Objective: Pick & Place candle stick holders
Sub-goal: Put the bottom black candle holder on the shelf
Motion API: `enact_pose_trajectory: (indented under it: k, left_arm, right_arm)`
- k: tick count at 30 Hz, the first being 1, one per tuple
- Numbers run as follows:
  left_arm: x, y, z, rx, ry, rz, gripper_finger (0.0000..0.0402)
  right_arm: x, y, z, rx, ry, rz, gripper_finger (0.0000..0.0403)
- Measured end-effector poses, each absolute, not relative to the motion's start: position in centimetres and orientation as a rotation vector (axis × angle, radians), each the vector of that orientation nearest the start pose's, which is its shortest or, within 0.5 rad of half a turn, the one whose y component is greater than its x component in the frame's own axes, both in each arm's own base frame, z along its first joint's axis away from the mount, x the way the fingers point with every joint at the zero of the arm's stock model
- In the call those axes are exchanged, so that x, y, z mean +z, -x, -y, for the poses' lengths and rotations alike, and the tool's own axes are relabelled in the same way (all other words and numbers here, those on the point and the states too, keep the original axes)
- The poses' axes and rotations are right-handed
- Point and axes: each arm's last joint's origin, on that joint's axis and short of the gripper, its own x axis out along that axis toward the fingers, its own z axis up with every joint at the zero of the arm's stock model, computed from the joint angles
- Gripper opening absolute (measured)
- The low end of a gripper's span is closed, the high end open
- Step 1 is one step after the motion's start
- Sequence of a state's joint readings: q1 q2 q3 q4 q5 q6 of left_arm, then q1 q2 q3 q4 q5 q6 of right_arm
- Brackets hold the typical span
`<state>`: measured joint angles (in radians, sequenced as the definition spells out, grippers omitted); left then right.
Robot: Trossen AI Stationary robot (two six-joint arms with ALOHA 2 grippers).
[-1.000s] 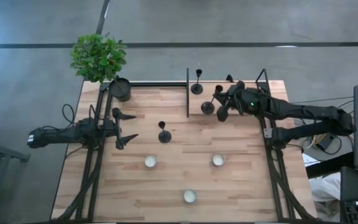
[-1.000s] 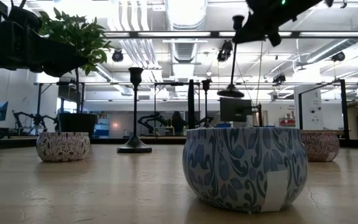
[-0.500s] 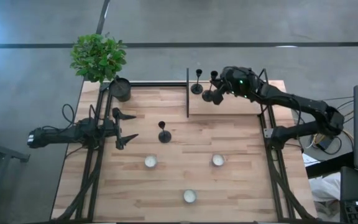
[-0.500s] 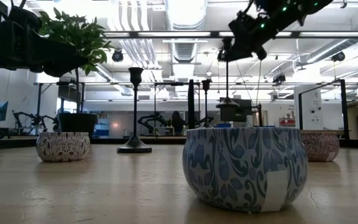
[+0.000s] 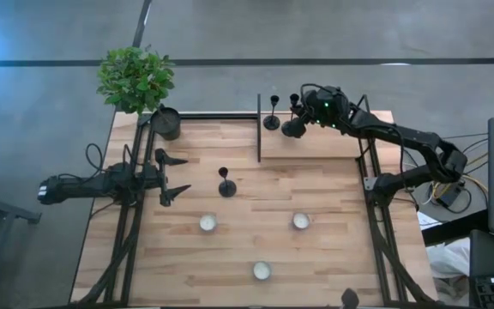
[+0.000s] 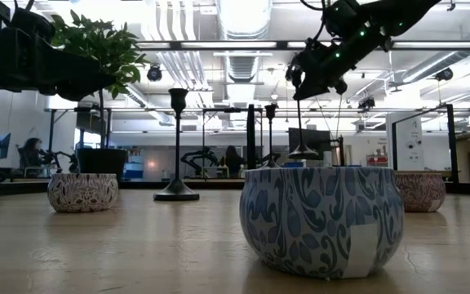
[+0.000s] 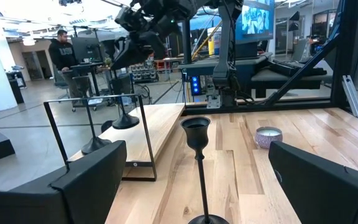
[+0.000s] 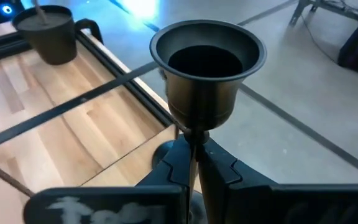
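Three black candle stick holders, all upright: one (image 5: 227, 184) mid-table, one (image 5: 272, 114) at the far edge, one (image 5: 292, 120) just beside it, stem clamped.

Black holders, pale wood, patterned candle tins

The three candle stick holders (image 5: 226, 184) were black, the table (image 5: 333, 249) light striped wood. The nearest candle tin (image 6: 322, 220) carried a blue-and-white swirling leaf pattern; another tin (image 6: 82, 192) was white with dark purple leaves. The plant (image 5: 135, 79) was green, its pot (image 5: 166, 124) dark.
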<state>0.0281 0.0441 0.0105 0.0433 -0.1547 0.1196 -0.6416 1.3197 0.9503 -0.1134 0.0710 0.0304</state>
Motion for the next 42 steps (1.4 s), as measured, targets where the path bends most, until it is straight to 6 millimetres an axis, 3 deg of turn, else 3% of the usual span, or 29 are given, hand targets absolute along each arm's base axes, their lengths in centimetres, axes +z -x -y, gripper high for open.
enact_pose_trajectory:
  k: [10, 19, 42]
  left_arm:
    - [16.8, -9.9, -0.7, 0.183, -0.119, -0.001, 0.0399]
    - [16.8, -9.9, -0.7, 0.183, -0.119, -0.001, 0.0399]
    - [16.8, -9.9, -0.7, 0.183, -0.119, -0.001, 0.0399]
  right_arm:
    - [26.7, -22.8, 19.2, -0.708, -0.202, -0.463, 0.0008]
    - [26.8, -21.9, 20.6, -0.738, -0.216, -0.429, 0.0008]
    - [25.6, -22.2, 19.8, -0.644, -0.268, -0.419, 0.0008]
